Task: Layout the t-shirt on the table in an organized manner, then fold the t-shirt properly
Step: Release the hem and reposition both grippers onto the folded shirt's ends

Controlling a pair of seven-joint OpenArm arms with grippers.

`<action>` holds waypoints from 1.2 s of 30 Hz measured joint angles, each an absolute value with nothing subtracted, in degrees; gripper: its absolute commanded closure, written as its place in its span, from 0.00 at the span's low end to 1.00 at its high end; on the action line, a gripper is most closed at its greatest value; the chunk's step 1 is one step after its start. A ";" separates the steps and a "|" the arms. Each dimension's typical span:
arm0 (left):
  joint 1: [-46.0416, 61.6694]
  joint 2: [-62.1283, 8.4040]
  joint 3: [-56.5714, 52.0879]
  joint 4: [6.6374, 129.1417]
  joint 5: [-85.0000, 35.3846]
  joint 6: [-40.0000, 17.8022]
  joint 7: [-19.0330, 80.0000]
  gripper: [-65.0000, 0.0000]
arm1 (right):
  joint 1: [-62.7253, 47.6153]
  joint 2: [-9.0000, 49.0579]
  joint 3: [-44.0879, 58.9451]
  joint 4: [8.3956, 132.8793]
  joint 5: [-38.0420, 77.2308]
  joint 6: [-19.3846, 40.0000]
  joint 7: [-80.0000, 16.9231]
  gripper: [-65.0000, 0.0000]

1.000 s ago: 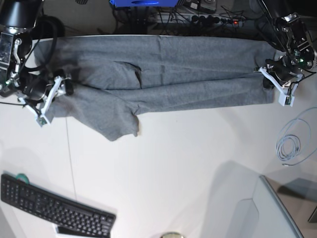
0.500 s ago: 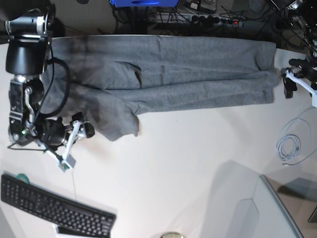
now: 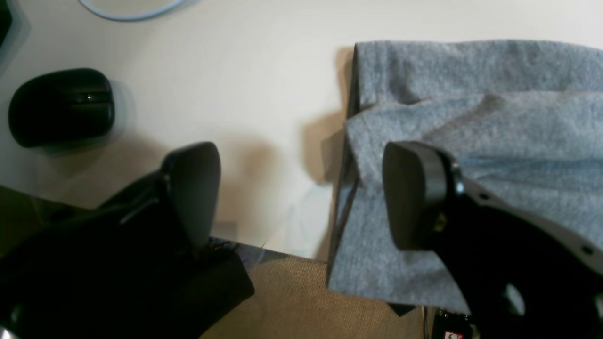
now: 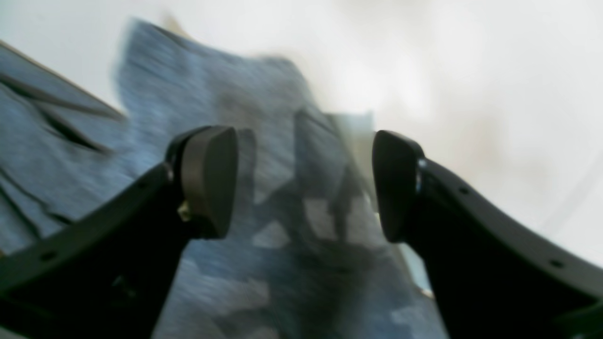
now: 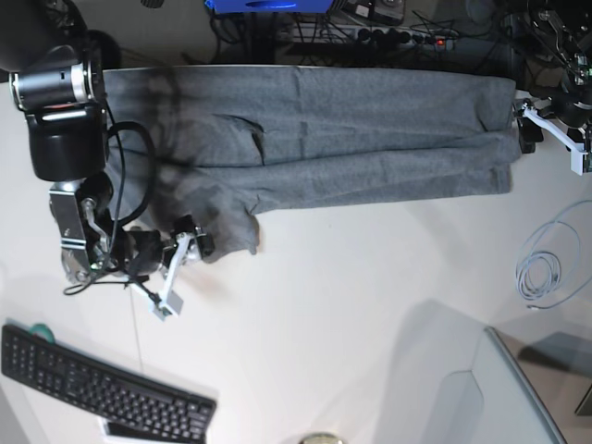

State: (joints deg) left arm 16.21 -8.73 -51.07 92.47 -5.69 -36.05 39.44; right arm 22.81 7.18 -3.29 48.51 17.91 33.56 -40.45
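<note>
From the left wrist view, I see my left gripper (image 3: 301, 193) with its jaws spread wide and nothing between them; one pad hangs over the end of the t-shirt (image 3: 471, 155), the other over bare table (image 3: 235, 70). It was clamped on that end a second ago, so I have let it go, and the cloth lies doubled there, its corner hanging past the table edge. A black mouse (image 3: 61, 107) sits to the left.

The right wrist view is smeared by motion. My right gripper (image 4: 304, 183) is also spread and empty, hovering over a grey flap of shirt.

In the base view, the t-shirt (image 5: 351, 139) lies in a long band along the far side of the table (image 5: 351, 314), one sleeve flap drooping nearward at the left. My right gripper (image 5: 182, 268) has moved from the shirt's left end down to that flap's tip; the left gripper (image 5: 555, 125) sits just beside the right end. I judge the stretch finished and the sleeve next to be tidied.
</note>
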 measured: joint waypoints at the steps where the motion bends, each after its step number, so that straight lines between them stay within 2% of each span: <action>1: 16.21 -8.75 -51.07 92.40 -5.69 -36.05 39.44 0.22 | 22.83 7.01 -3.44 48.51 18.04 33.58 -40.47 0.57; 3: 16.19 -8.75 -51.07 92.38 -5.69 -36.05 39.42 0.22 | 22.81 7.09 -3.44 48.51 17.85 33.58 -40.49 0.84; 5: 16.19 -8.73 -51.07 92.38 -5.69 -36.05 39.42 0.22 | 22.87 7.44 -3.22 47.88 17.89 33.58 -40.58 1.00; 9: 16.19 -8.78 -51.07 92.38 -5.69 -36.05 39.42 0.22 | 23.14 7.40 -3.29 44.86 17.69 33.58 -40.88 0.99; 15: 16.19 -8.78 -51.07 92.38 -5.69 -36.05 39.42 0.22 | 22.85 7.27 -3.01 46.76 17.93 33.56 -41.12 0.99; 20: 16.21 -8.86 -51.09 92.38 -5.72 -36.05 39.42 0.22 | 17.65 7.25 -2.76 61.69 17.80 33.28 -47.33 0.99; 29: 15.77 -8.93 -51.05 92.27 -5.67 -36.05 39.24 0.22 | 1.80 4.91 5.37 94.17 17.96 33.50 -61.95 0.99; 36: 14.15 -9.69 -50.94 92.23 -5.28 -36.03 39.24 0.22 | -11.11 0.93 5.52 104.57 18.02 33.47 -63.00 0.99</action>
State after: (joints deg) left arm 14.15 -9.69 -50.94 92.23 -5.28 -36.03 39.24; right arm -11.11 0.93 5.52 104.57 18.02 33.47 -63.00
